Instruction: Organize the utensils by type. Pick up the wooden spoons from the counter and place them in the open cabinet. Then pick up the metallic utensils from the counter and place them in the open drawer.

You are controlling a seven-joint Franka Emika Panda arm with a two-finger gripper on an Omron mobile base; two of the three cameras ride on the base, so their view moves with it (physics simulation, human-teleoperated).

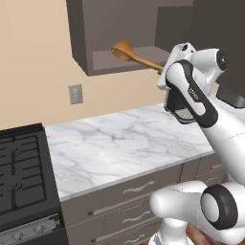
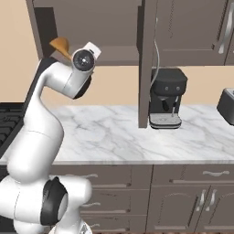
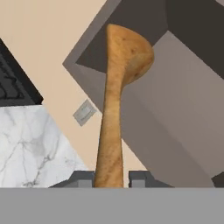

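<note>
One wooden spoon [image 3: 114, 109] pinched by gripper [image 3: 111, 178] fingers, bowl extended ahead into open cabinet [image 1: 95, 33].

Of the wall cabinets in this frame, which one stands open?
The grey-brown wall cabinet left of the black coffee machine: its bare shelf shows, and the orange-brown wooden spoon in the gripper pokes inside. The cabinets to the right are shut.

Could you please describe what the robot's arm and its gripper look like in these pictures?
The arm is made of rounded, glossy white shells with dark grey to black joints; round dark caps with a pale centre sit on the joint ends. A black band with small pale lettering runs along the wrist link. The gripper has two small, blocky dark grey finger tips. No loose cables are visible.
</note>
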